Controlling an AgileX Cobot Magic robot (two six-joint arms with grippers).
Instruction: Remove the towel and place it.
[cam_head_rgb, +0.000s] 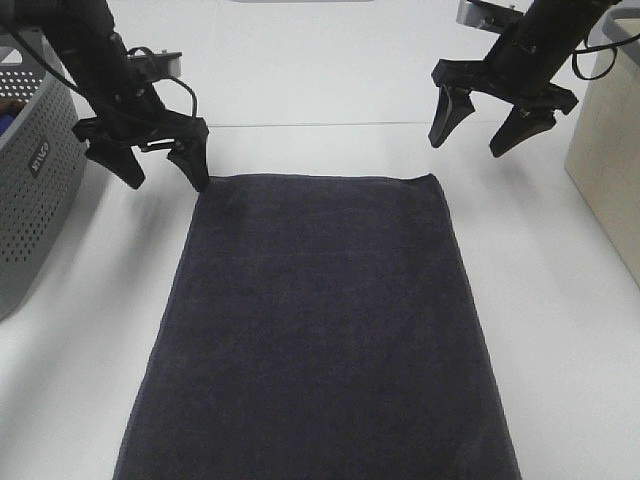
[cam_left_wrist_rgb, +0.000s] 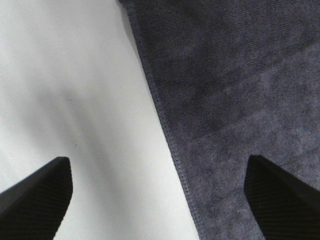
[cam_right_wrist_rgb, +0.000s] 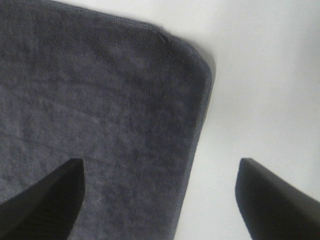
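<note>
While both claws stand wide open and empty, the towel (cam_head_rgb: 320, 320) lies flat on the table (cam_head_rgb: 560, 300). The left gripper (cam_head_rgb: 168, 183) straddles the towel's far left hem, and the right gripper (cam_head_rgb: 466, 147) hangs over the far right corner.

Judgement: lower each with one finger on cloth and one on table, pinch the hem, and lift both evenly so the cloth doesn't drag.

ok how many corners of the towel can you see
2. The far-left corner sits by the left end effector, the far-right corner near the right end effector. The towel runs off the bottom of the high view, so its two near corners are hidden.
</note>
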